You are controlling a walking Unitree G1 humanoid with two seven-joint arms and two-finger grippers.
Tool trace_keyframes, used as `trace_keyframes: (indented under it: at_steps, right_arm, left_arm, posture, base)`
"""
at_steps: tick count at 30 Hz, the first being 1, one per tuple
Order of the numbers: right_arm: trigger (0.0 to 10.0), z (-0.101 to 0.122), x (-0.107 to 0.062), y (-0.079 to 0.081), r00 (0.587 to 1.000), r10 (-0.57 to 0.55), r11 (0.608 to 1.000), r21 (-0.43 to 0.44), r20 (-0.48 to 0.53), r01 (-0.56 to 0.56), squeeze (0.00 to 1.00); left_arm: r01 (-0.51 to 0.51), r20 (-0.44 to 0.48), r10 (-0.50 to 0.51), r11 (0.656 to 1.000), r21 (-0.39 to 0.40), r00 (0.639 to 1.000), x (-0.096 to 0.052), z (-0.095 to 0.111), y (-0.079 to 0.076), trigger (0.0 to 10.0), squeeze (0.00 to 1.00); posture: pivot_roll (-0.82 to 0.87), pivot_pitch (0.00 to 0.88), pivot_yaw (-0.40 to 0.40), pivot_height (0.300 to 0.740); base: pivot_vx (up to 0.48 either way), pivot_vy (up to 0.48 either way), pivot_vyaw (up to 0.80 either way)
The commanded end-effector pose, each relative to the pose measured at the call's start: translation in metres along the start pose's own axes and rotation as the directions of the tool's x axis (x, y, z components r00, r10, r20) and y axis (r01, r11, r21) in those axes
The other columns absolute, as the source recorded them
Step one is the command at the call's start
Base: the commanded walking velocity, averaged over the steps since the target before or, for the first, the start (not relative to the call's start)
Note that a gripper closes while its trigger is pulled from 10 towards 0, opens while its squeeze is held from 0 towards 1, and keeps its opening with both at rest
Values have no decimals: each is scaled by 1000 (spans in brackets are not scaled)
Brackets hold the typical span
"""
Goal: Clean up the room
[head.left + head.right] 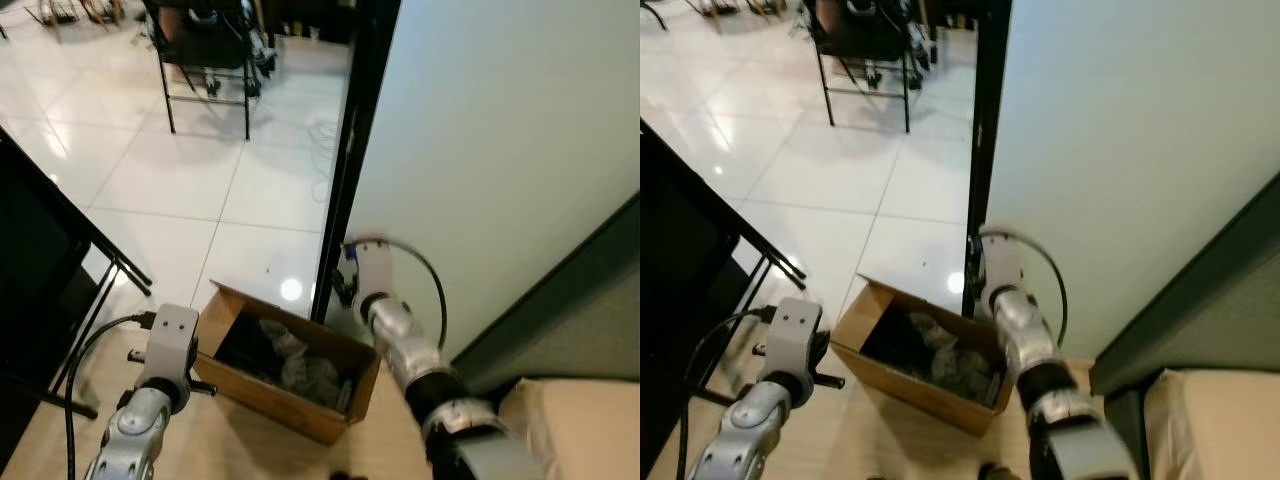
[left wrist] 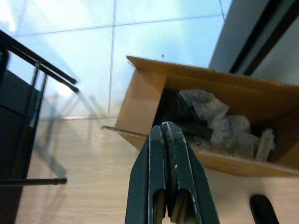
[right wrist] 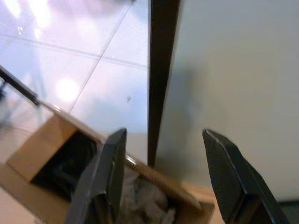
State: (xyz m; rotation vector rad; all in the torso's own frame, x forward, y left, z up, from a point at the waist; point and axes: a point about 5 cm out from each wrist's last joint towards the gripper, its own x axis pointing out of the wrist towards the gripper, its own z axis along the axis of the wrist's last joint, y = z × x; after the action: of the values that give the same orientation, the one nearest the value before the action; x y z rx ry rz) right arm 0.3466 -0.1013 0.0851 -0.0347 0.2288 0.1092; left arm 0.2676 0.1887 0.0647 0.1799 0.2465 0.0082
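Evidently the cardboard box (image 1: 290, 365) serves as the bin, crumpled plastic bags already inside; the right gripper (image 3: 163, 182) hovers spread above it, while the left gripper (image 2: 169, 186) waits pressed together, empty.

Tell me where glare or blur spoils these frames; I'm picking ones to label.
Left eye view: lamp glare on the floor tiles beside the cardboard box, right arm slightly smeared. Left wrist view: the shut left gripper is sharp, the floor washed out. Right wrist view: the open right gripper is soft, with glare on the tiles.

Office: tiled floor (image 1: 190, 170); partition wall (image 1: 500, 150); chair (image 1: 205, 60)
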Motion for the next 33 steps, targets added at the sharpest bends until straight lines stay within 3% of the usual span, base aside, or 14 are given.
trace_keyframes:
  at_steps: [1,5,12,13,18,19,33]
  right_arm:
    - [10000,-5,-8,-8,998,-54,999,3,41,54,0]
    - [10000,-10,-19,-21,989,-106,994,7,101,106,0]
    - [10000,-13,-24,-41,970,-214,974,-44,118,221,0]
    - [10000,-17,-24,-41,975,-211,977,-10,67,212,0]
    - [10000,-28,-24,-37,990,-139,990,-10,-30,139,0]
    - [10000,-38,-28,-35,989,-114,993,-16,-94,113,0]
    - [10000,-41,-31,-31,989,-80,996,-39,-125,76,0]
  left_arm:
    - [-2,-16,2,1000,11,1000,-1,-7,-9,10000,0]
    - [-12,-8,12,1000,4,1000,3,-1,-13,10000,0]
    - [-14,10,14,1000,21,1000,8,6,-15,10000,0]
    - [-20,15,20,1000,17,1000,10,8,-16,10000,0]
    - [-31,21,30,999,14,999,11,10,-16,10000,0]
    - [-35,24,35,999,12,999,9,10,-18,10000,0]
    - [-51,31,50,998,42,998,4,7,-19,10000,0]
  posture:
    - [-12,79,-17,740]
    - [-9,80,-22,740]
    - [-15,76,-19,740]
    - [-20,78,-19,740]
    - [-23,79,-24,740]
    - [-22,85,-37,740]
    - [-18,100,-52,740]
  base:
    - [0,0,0]
    - [0,0,0]
    - [0,0,0]
    - [0,0,0]
    - [0,0,0]
    - [0,0,0]
    - [0,0,0]
